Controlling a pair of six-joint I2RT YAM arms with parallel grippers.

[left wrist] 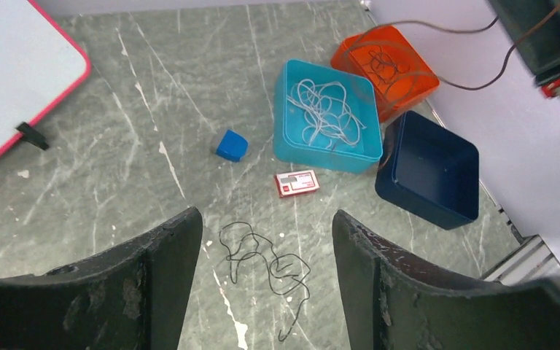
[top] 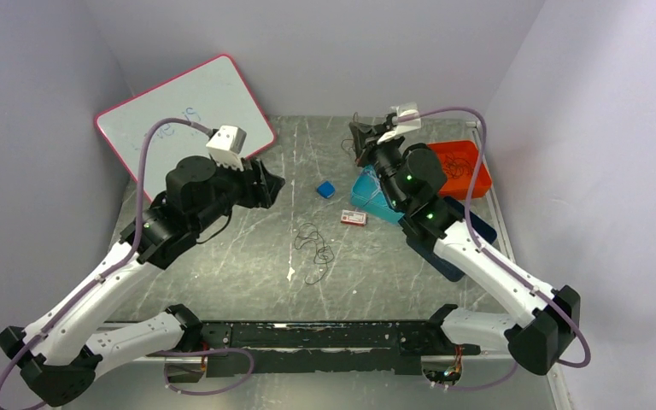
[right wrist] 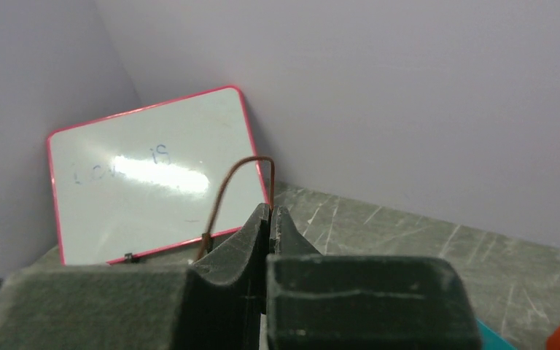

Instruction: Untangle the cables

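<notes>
The right gripper (right wrist: 270, 219) is clamped on a thin brown wire (right wrist: 219, 197), which hangs loose in the air, while the white cables (left wrist: 328, 109) lie in the teal bin (left wrist: 286, 124). The left gripper (left wrist: 266, 219) hangs part open to the left of the black cable (left wrist: 266, 264), which is loose on the table just beside a small red card (left wrist: 296, 183). The brown strand probably wants a slow lowering before release, so its loops settle inside the bin and do not snag the rim.
</notes>
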